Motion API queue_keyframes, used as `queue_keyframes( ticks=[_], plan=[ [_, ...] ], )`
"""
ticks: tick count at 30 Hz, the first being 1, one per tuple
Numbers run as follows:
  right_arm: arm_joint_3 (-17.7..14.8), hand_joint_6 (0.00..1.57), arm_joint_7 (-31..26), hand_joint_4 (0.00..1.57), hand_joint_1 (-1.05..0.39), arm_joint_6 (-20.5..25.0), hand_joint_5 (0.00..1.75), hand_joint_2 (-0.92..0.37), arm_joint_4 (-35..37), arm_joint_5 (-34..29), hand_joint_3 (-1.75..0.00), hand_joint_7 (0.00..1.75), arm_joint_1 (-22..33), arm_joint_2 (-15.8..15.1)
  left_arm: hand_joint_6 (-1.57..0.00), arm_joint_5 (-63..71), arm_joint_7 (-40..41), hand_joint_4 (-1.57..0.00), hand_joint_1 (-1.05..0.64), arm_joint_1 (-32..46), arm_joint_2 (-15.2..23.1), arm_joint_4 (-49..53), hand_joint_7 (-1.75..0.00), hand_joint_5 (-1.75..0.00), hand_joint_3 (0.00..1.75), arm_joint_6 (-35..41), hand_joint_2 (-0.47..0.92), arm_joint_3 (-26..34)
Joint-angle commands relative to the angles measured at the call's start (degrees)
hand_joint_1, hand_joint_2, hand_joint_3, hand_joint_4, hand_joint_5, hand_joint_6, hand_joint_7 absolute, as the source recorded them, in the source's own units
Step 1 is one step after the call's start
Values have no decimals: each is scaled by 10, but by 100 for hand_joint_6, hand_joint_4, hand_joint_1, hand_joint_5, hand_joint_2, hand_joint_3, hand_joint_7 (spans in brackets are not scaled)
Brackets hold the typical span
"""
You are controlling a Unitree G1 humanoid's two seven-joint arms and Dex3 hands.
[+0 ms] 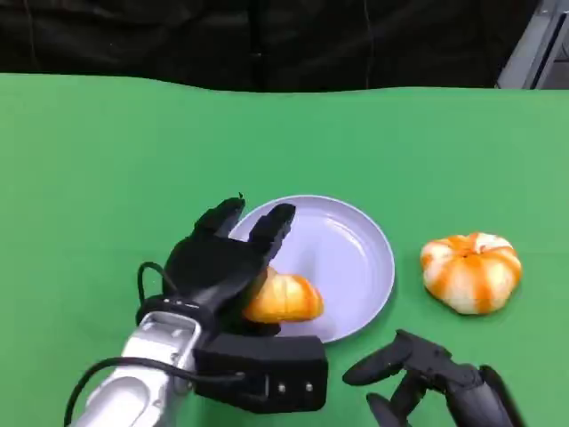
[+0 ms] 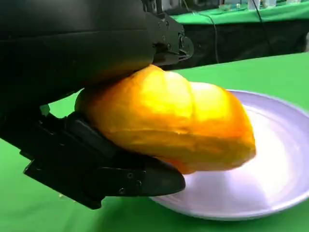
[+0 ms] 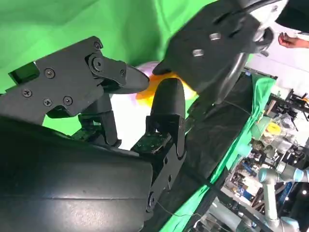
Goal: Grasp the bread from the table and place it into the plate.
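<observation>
An orange-glazed bread loaf (image 1: 286, 300) is held by my left hand (image 1: 218, 262) over the near left rim of the lavender plate (image 1: 356, 258). In the left wrist view the loaf (image 2: 169, 121) is pinched between the black fingers (image 2: 72, 48) above it and the thumb (image 2: 120, 179) below it, just above the plate (image 2: 275, 164). Whether it touches the plate I cannot tell. My right hand (image 1: 427, 374) hovers low at the front right of the table with fingers apart and nothing in it. In the right wrist view its fingers (image 3: 166, 111) reach toward the plate.
A round, pumpkin-shaped orange and white bun (image 1: 471, 271) lies on the green tablecloth (image 1: 107, 160) to the right of the plate, just beyond my right hand. A black backdrop runs along the table's far edge. A person's hand (image 3: 292, 41) shows off to the side.
</observation>
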Motion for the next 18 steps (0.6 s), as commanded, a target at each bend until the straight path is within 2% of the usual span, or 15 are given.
queue_keyframes(
  ticks=[1, 7, 11, 18],
  plan=[
    [-5, 70, -4, 79, -14, -8, 142, -68, 21, 16, -72, 94, -10, -1, 0, -56, -57, 0, -88, 27, 36, -59, 0, 0, 61, -18, 92, 26],
    [2, 70, -14, 78, -14, -10, 144, -67, 37, 6, -74, 94, -26, 4, -1, -79, -77, 0, -83, 21, 60, -73, 0, 0, 54, -26, 92, 43],
    [10, 68, -16, 74, -12, -15, 148, -62, 48, 12, -85, 96, -33, 9, 0, -70, -49, 0, -81, -18, 42, -25, 0, 0, 54, -22, 92, 42],
    [22, 67, -19, 72, -13, -5, 148, -64, 50, 9, -84, 96, -38, 22, 0, -60, -16, 0, -80, -92, 14, 66, 0, 0, 50, -30, 92, 24]
  ],
)
